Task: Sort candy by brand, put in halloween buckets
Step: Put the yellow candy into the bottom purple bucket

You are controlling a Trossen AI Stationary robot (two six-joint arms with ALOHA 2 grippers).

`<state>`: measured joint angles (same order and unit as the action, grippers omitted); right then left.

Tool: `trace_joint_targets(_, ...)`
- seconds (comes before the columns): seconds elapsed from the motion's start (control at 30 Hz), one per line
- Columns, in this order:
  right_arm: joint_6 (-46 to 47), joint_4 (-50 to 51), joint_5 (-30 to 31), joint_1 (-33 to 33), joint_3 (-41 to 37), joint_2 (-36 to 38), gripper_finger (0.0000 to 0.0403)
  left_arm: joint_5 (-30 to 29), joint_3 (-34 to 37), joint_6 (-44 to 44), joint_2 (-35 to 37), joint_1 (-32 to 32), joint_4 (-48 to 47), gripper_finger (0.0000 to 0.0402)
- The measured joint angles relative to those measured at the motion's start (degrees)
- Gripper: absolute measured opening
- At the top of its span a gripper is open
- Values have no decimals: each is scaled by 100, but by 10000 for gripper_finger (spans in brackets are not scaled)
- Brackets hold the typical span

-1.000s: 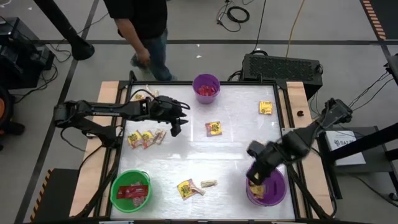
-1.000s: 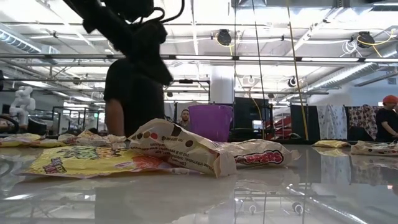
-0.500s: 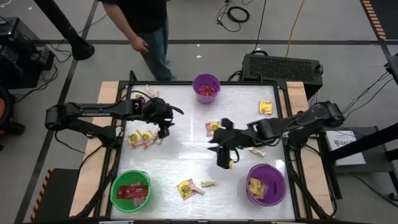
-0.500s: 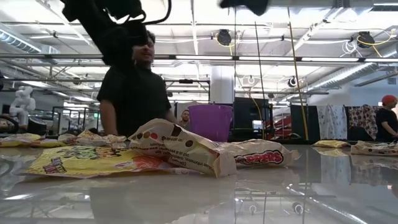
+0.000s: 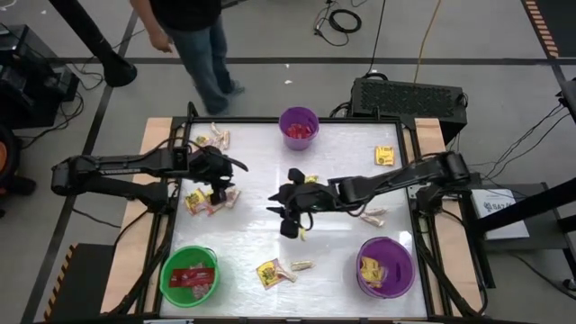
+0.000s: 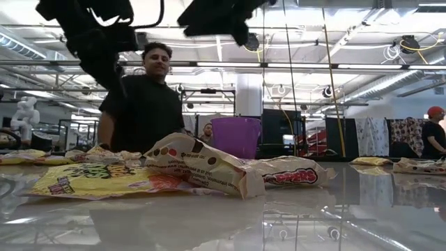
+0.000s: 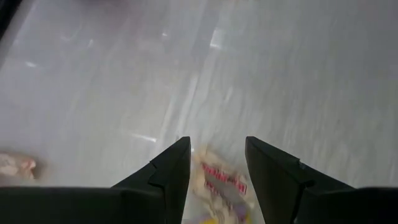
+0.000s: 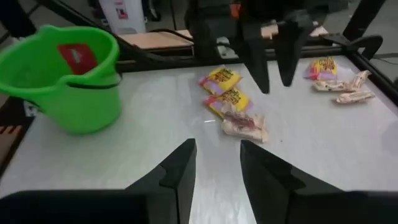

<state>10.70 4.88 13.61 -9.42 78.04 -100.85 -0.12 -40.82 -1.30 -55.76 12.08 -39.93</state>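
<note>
Both tools, left and right, hover with fingers spread and empty over the surface, where most candy lies unsorted; few sweets sit in the buckets.

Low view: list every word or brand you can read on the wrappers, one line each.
Yellow packet: large print, too blurred to read.
Tan wrapper: small dark print, illegible.
Pale wrapper: red lettering, not clear enough to quote.
Nothing here reads with certainty.
</note>
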Motion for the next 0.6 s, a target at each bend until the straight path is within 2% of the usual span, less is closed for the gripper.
trace_joint_targets(0.13, 129, -164, -79, 217, 0, -218, 119, -4, 2, -244, -15, -6, -317, 161)
trace_joint_targets(0.27, 405, 348, -515, 470, 0, -140, 119, -4, 2, -503, -18, -11, -247, 161)
trace_joint_targets(0.43, 329, 1600, -644, 913, 2, 585, 119, -68, 2, -743, -23, -11, 423, 161)
trace_joint_targets(0.6, -563, 2470, -832, 1503, 2, 1233, 119, -410, 0, -1173, -306, 217, 1403, 161)
